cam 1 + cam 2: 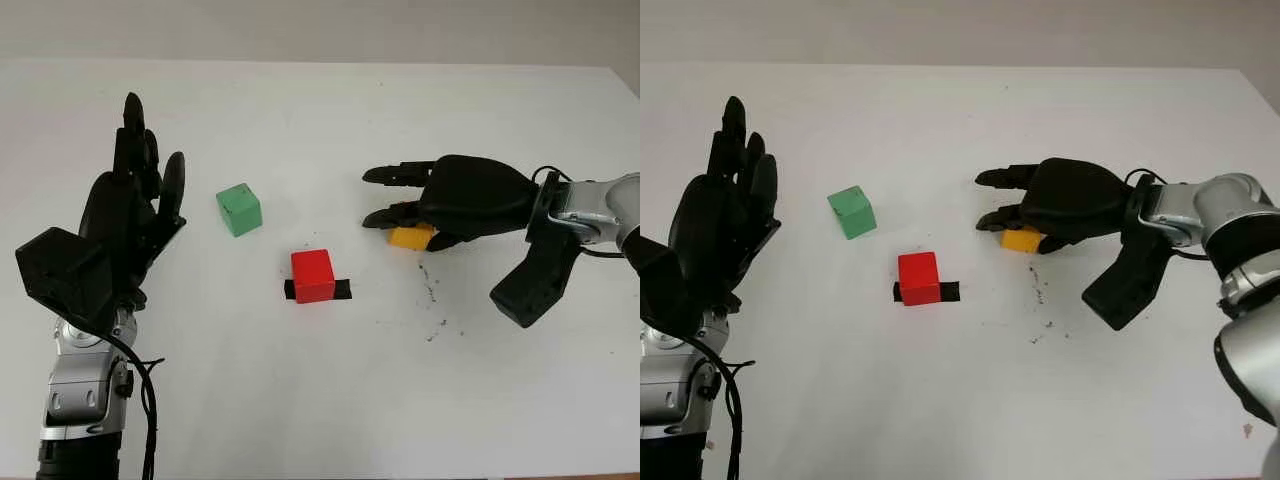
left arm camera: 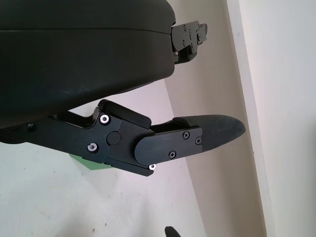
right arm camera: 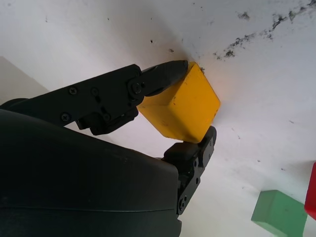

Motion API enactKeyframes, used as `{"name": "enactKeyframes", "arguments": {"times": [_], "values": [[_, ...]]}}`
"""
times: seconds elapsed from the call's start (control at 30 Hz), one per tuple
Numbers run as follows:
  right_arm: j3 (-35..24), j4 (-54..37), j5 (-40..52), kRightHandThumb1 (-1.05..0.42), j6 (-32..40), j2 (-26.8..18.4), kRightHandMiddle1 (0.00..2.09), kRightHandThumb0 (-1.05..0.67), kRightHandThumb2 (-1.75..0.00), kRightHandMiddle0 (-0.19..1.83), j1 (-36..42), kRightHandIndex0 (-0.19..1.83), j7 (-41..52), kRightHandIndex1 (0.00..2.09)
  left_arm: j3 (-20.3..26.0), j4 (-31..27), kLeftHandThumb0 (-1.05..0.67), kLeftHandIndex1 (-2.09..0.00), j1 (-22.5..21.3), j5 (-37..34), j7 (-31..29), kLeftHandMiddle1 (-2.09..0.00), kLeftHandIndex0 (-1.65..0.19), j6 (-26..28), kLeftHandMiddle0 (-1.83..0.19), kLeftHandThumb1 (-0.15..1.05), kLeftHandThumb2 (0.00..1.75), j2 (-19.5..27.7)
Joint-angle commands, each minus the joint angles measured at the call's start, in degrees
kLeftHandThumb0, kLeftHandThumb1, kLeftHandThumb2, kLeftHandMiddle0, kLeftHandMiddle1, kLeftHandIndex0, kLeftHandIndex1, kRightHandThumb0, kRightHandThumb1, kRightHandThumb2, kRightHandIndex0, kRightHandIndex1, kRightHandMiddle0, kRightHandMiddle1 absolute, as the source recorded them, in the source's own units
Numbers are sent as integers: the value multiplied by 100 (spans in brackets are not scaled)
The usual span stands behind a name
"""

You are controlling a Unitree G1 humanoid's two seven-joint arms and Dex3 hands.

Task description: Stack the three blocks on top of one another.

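Note:
The yellow block (image 3: 180, 106) sits on the white table (image 1: 330, 400) right of centre, between a fingertip and the thumb of my right hand (image 1: 412, 226), which reaches in from the right and covers most of it. To its left the red block (image 1: 313, 273) stands on a strip of black tape (image 1: 341, 290). The green block (image 1: 239, 209) lies further left and a little farther back. At the left side, beside the green block, my left hand (image 1: 135, 195) is held up, open and holding nothing.
Dark smudges (image 1: 435, 300) mark the table just in front of my right hand. The table's far edge (image 1: 320, 62) runs along the top and its right edge (image 1: 622, 80) is near my right arm.

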Motion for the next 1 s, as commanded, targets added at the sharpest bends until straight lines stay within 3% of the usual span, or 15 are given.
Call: {"name": "enactKeyframes", "arguments": {"times": [0.0, 0.03, 0.13, 0.23, 0.53, 0.73, 0.87, 0.97], "values": [[93, 72, -57, -97, 74, 35, 24, -25, -7, 72, -137, 30, -277, 10, 11, -123, -67, -3, 119, -12, 15, -6, 19, 15, 17, 105, 59, -14], [134, 90, -84, -97, 99, 40, 34, -26, -6, 72, -156, 33, -394, 9, 15, -123, -67, -3, 128, -25, 0, -5, 19, 10, 18, 105, 59, -9], [267, 129, -219, -93, 209, 54, 97, -28, -5, 57, -249, 41, -812, 9, 13, -142, -66, -2, 157, -41, -22, -5, 19, 33, 18, 105, 60, 3], [407, 198, -338, -92, 309, 73, 119, -29, -5, 51, -339, 43, -1075, 8, 6, -134, -67, -1, 173, -29, -33, -5, 19, 8, 18, 105, 59, 10], [617, 308, -431, -89, 537, 32, 122, -31, -5, 50, -602, 46, -1472, 8, 3, -125, -67, 0, 183, -71, -94, -5, 19, 0, 19, 105, 59, 0], [370, 311, -81, -83, 587, 18, 95, -34, -5, 68, -685, 57, -1417, 9, -23, -112, -66, 0, 173, -62, -84, -5, 19, -2, 19, 105, 58, -36], [-516, 589, 1546, -82, -304, 188, 79, -34, -6, 78, -595, 53, 86, 5, -15, -143, -66, 0, 190, -68, -80, -5, 19, 23, 19, 105, 58, -57], [-1371, 640, 3371, -83, -687, 448, 102, -30, -5, 68, -411, 49, 2087, 4, -18, -158, -65, 0, 202, -33, -91, -4, 19, 17, 19, 105, 59, -36]]}}
